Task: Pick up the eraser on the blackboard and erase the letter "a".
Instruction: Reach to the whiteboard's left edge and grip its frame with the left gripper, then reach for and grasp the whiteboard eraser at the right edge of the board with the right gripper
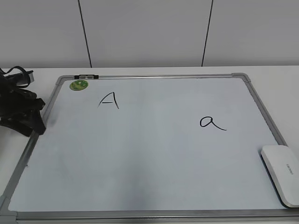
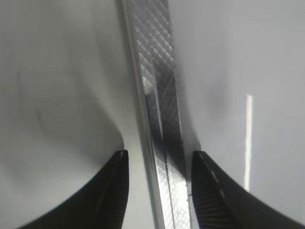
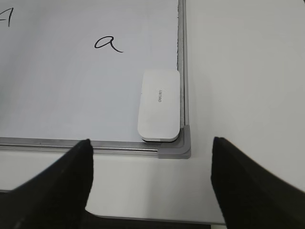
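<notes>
The blackboard [image 1: 149, 158] is a white board with a grey frame lying flat on the table. The eraser [image 1: 282, 172], a white oblong block, lies on its front right corner; in the right wrist view it [image 3: 159, 105] rests against the corner cap. The letter "a" [image 1: 211, 122] is in black on the right half, a little beyond the eraser, and also shows in the right wrist view [image 3: 108, 44]. My right gripper [image 3: 151, 143] is open and empty, above the table in front of that corner. My left gripper [image 1: 39, 127] is open at the board's left edge, straddling the frame [image 2: 157, 95].
A capital "A" [image 1: 108, 100] and a round green sticker [image 1: 79, 85] are at the board's far left. A small black clip [image 1: 87, 76] sits on the far frame. White table surrounds the board; its front edge [image 3: 143, 217] lies just below the right gripper. A panelled wall stands behind.
</notes>
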Robot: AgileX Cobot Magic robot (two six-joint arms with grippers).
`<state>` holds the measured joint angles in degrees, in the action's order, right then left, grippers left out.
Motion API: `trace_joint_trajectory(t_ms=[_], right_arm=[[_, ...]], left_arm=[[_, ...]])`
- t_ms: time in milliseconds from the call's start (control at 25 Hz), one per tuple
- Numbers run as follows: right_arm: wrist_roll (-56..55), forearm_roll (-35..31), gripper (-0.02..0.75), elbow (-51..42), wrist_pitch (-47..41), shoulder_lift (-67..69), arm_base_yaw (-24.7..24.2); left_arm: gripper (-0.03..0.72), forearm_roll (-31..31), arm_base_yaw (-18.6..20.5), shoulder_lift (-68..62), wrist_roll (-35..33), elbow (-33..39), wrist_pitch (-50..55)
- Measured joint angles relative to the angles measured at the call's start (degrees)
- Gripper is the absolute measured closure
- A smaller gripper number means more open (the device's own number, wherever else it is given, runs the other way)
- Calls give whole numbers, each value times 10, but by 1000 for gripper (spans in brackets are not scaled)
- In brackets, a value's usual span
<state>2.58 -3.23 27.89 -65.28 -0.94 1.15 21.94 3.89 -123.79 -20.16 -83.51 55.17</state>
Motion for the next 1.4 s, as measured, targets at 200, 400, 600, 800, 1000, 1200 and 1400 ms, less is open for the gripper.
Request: trace_joint_trajectory(t_ms=[200, 400, 600, 800, 1000, 1200, 1400], right_arm=[[0, 0, 165, 0, 0, 0, 0], [0, 0, 165, 0, 0, 0, 0], [0, 0, 165, 0, 0, 0, 0], [0, 0, 165, 0, 0, 0, 0], [0, 0, 165, 0, 0, 0, 0], [0, 0, 165, 0, 0, 0, 0], [0, -21, 165, 0, 0, 0, 0]], left_arm=[[372, 9, 7, 0, -7, 0, 0], [430, 21, 8, 0, -12, 0, 0], [479, 22, 8, 0, -12, 0, 0], [568, 22, 8, 0, -12, 0, 0], [620, 23, 8, 0, -12, 0, 1], [650, 26, 8, 0, -10, 0, 1], [651, 28, 9, 0, -10, 0, 1]])
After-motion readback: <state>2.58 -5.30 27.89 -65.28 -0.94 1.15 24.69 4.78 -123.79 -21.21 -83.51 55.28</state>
